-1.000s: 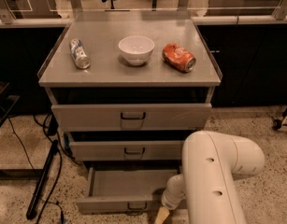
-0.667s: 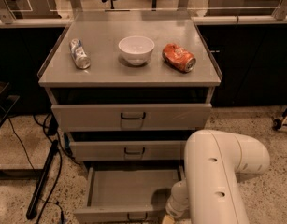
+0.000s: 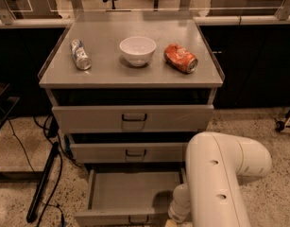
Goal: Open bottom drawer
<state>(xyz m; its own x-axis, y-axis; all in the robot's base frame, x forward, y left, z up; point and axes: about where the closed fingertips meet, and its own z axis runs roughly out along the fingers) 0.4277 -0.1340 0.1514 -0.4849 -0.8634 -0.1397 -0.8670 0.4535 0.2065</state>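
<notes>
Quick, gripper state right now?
Gripper: cannot be told; it is down at the front right of the pulled-out bottom drawer, mostly cut off below the arm.

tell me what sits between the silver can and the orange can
A white bowl, seen in the camera view. The gripper is low at the open bottom drawer's front right.

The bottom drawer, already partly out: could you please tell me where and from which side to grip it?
On the bottom drawer, grip the small dark pull handle in the middle of its front panel, coming straight from the front: it is a horizontal loop facing outward, and the panel is otherwise flat. The pincer is low at the drawer's front, beside the handle, under the white arm.
</notes>
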